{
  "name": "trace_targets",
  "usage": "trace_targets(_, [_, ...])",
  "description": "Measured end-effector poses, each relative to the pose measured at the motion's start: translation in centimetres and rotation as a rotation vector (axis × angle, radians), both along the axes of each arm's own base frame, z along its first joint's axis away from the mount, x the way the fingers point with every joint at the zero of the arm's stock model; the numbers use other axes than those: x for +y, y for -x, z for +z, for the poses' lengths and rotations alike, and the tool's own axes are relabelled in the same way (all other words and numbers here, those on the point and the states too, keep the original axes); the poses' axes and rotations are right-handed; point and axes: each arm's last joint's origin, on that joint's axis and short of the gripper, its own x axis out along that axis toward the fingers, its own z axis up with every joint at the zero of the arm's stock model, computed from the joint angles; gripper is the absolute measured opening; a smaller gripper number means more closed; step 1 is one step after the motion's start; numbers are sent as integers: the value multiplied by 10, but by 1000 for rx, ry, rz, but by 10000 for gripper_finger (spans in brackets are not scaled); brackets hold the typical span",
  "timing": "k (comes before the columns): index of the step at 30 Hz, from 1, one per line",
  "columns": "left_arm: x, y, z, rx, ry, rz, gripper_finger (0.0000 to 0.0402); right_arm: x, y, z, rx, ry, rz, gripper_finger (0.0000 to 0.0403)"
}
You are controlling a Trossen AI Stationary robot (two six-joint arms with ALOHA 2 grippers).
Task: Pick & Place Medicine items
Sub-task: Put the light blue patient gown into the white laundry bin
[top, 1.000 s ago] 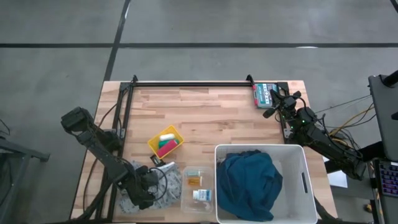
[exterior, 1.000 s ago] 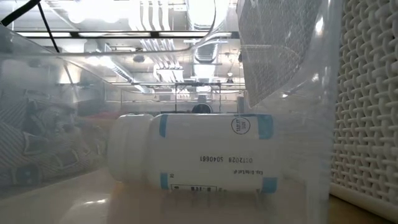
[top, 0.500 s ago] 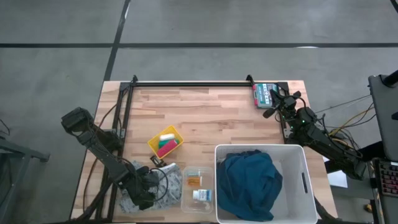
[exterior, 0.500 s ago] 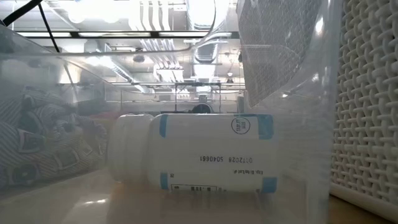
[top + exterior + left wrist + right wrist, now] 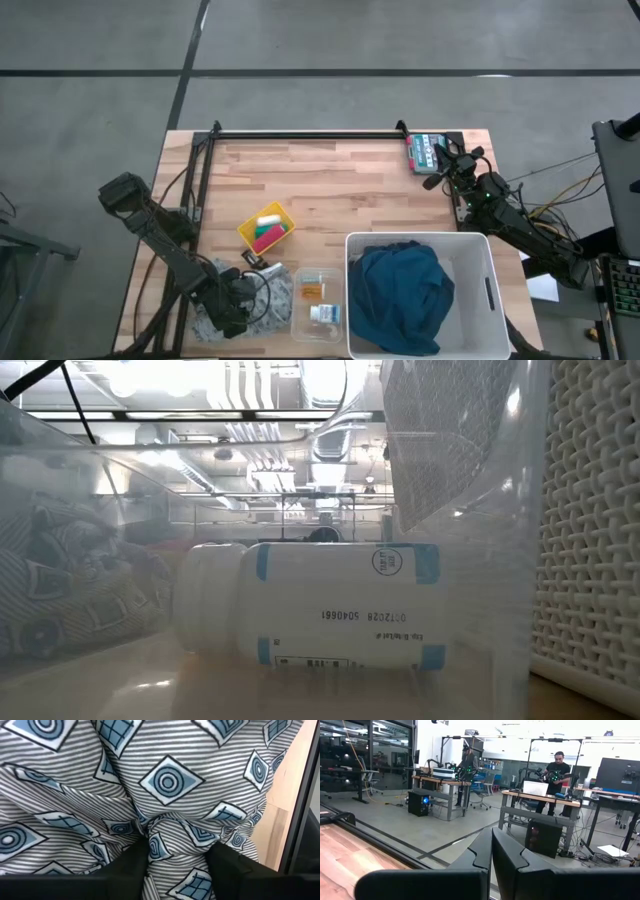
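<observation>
A: Starting with the largest, what stands on the desk (image 5: 340, 175)?

B: A white basket (image 5: 478, 262) at the near right corner, holding a blue cloth (image 5: 400, 290). Just left of it, at the near edge, is a clear tray (image 5: 297, 325); left of that lies a grey patterned cloth (image 5: 272, 295).

A: Where are the medicine items?

B: Both in the clear tray: the orange-amber item (image 5: 313, 291) in the farther part, the white bottle with blue print (image 5: 323, 314) nearer the edge, lying on its side in the low view.

A: And the grippers?

B: The left gripper (image 5: 240, 290) is at the near left, its fingers (image 5: 227, 862) closed on a fold of the grey patterned cloth. The right gripper (image 5: 445, 160) waits at the far right corner beside a small green box (image 5: 424, 152), fingers pressed together, holding nothing.

A: Anything else?

B: A yellow bin (image 5: 267, 228) left of centre.
</observation>
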Motion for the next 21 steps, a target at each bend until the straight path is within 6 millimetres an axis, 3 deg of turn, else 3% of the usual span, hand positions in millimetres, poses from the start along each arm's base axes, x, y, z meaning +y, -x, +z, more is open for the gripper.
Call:
trace_targets(9, [0, 0, 1, -9, -4, -19, 120, 0, 0, 0, 0, 0, 0, 8])
trace_targets(21, [1, 0, 5, -24, 9, -18, 116, 0, 0, 0, 0, 0, 0, 8])
